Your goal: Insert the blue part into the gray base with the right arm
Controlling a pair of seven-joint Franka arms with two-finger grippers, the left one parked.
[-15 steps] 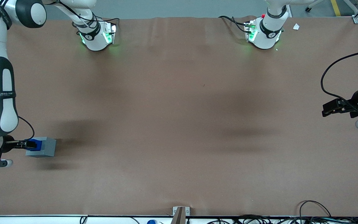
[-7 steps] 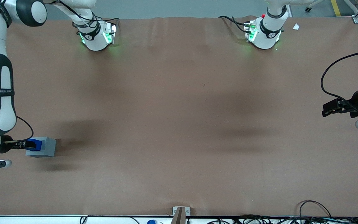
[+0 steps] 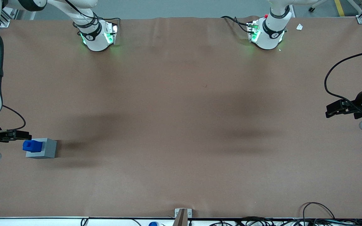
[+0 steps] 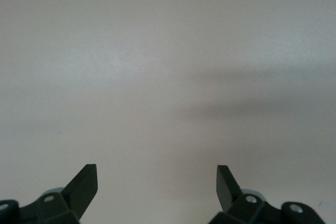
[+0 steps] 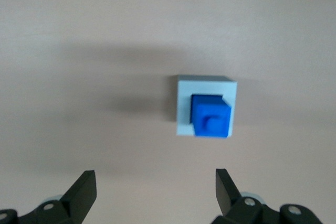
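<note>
The gray base [image 3: 46,148] stands on the brown table toward the working arm's end. The blue part [image 3: 32,146] sits in its top recess and sticks up above it. In the right wrist view the blue part [image 5: 211,116] shows its raised stud, set in the gray base [image 5: 184,103]. My right arm's gripper [image 3: 23,135] is open and empty. It hovers apart from the two blocks, a little farther from the front camera and nearer the table's end. In the right wrist view the gripper [image 5: 156,187] has its fingers spread wide with bare table between them.
Two white robot bases [image 3: 98,37] [image 3: 267,31] with green lights stand at the table edge farthest from the front camera. Cables [image 3: 316,216] and a small metal bracket [image 3: 182,215] lie at the near edge. The table cover [image 3: 181,125] is brown.
The gripper was partly open near the blue part at the gray base. It has opened wider and drawn back toward the table's end. The blue part stays in the base.
</note>
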